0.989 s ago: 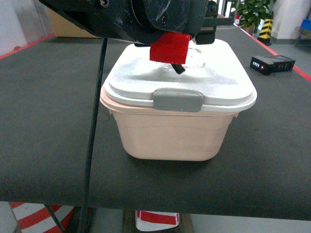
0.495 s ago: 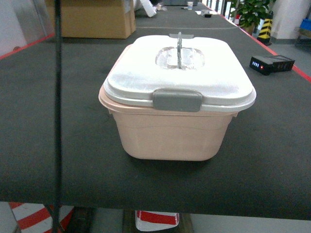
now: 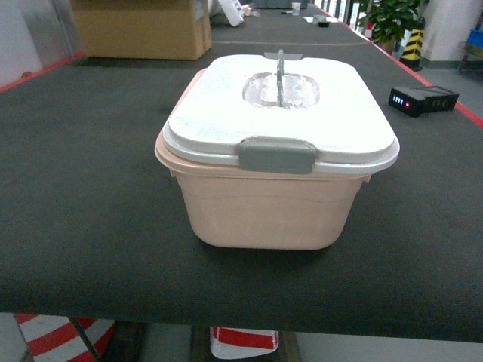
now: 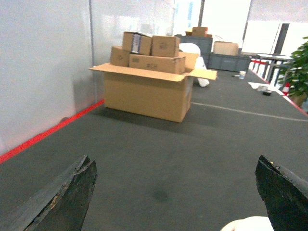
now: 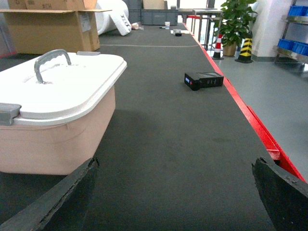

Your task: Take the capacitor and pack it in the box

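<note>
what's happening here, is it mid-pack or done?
Nothing is being handled right now. The pink box sits on the dark table with its white lid on and the front grey latch down. Both grippers are open and empty: the left gripper faces the cardboard boxes, and the right gripper sits beside the box. No capacitor is visible, so I can't tell if one is packed inside.

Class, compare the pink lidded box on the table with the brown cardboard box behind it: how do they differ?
The pink box is smooth plastic with rounded corners; the cardboard box is brown and square-edged. The pink box is shut under a white lid with a grey handle; the cardboard box has its flaps open and smaller cartons on top. Both rest on the dark table.
</note>
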### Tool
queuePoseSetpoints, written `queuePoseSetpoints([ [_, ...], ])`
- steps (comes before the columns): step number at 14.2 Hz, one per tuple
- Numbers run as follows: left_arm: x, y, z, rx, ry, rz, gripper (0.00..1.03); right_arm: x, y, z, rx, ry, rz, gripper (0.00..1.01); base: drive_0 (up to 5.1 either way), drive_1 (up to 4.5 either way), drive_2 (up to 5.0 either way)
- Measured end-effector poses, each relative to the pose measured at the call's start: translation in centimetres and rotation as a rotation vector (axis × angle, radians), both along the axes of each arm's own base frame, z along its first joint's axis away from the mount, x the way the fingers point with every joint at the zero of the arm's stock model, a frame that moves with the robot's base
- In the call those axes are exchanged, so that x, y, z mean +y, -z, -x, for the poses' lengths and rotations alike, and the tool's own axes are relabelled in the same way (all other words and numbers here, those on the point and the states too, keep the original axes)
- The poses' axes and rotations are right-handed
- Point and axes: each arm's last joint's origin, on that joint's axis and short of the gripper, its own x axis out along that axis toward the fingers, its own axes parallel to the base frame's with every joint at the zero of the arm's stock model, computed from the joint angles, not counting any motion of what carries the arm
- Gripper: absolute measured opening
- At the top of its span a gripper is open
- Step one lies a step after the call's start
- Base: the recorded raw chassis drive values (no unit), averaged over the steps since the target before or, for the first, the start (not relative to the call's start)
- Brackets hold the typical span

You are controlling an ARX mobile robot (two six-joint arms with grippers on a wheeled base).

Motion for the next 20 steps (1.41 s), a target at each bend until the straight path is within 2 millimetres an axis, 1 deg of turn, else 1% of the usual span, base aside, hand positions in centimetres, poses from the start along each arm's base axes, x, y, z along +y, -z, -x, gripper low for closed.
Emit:
queuePoseSetpoints([
  [1, 0.5, 0.1, 0.1, 0.005, -0.013, -0.001, 0.98, 0.0, 0.0, 0.0, 0.0, 0.0, 0.0, 0.98, 0.0, 0.0, 0.0],
  [2, 0.6, 0.1, 0.0, 0.004, -0.016, -0.001, 0.98, 0.0, 0.0, 0.0, 0.0, 0.0, 0.0, 0.98, 0.0, 0.0, 0.0],
  [4, 0.1, 0.4, 0.1, 0.035, 0.022, -0.015, 0.97, 0.0, 0.0, 0.0, 0.0, 0.0, 0.0, 0.98, 0.0, 0.0, 0.0],
  [5, 1.1, 1.4, 1.7, 0.124, 0.173, -0.062, 0.83, 0.0, 0.0, 0.0, 0.0, 0.0, 0.0, 0.98, 0.0, 0.0, 0.0],
  [6, 2.6, 2.8, 3.8, 0.135, 0.232, -0.07, 0.7, 0.0, 0.0, 0.0, 0.0, 0.0, 0.0, 0.98, 0.0, 0.0, 0.0],
  [8, 6.0, 4.6, 7.6, 0.11, 0.202, -0.066, 0.45, 0.0, 0.0, 0.0, -0.001, 0.0, 0.0, 0.98, 0.0, 0.0, 0.0],
  [9, 6.8, 5.9, 9.5, 0.118, 0.209, -0.068, 0.33, 0.0, 0.0, 0.0, 0.0, 0.0, 0.0, 0.98, 0.0, 0.0, 0.0],
  [11, 7.7, 8.7, 12.6, 0.159, 0.241, -0.074, 0.08, 0.0, 0.0, 0.0, 0.0, 0.0, 0.0, 0.98, 0.0, 0.0, 0.0],
  [12, 8.4, 9.5, 14.0, 0.162, 0.235, -0.074, 0.02, 0.0, 0.0, 0.0, 0.0, 0.0, 0.0, 0.98, 0.0, 0.0, 0.0],
  [14, 9.5, 10.6, 16.6, 0.153, 0.217, -0.071, 0.02, 0.0, 0.0, 0.0, 0.0, 0.0, 0.0, 0.98, 0.0, 0.0, 0.0],
  [16, 9.9, 11.8, 18.5, 0.167, 0.236, -0.073, 0.02, 0.0, 0.0, 0.0, 0.0, 0.0, 0.0, 0.98, 0.0, 0.0, 0.0],
  [17, 10.7, 12.4, 20.3, 0.163, 0.229, -0.072, 0.02, 0.0, 0.0, 0.0, 0.0, 0.0, 0.0, 0.98, 0.0, 0.0, 0.0],
  [18, 11.5, 13.3, 22.6, 0.164, 0.231, -0.071, 0.02, 0.0, 0.0, 0.0, -0.001, 0.0, 0.0, 0.98, 0.0, 0.0, 0.0],
  [20, 11.5, 13.7, 23.5, 0.166, 0.232, -0.071, 0.02, 0.0, 0.0, 0.0, 0.0, 0.0, 0.0, 0.98, 0.0, 0.0, 0.0],
])
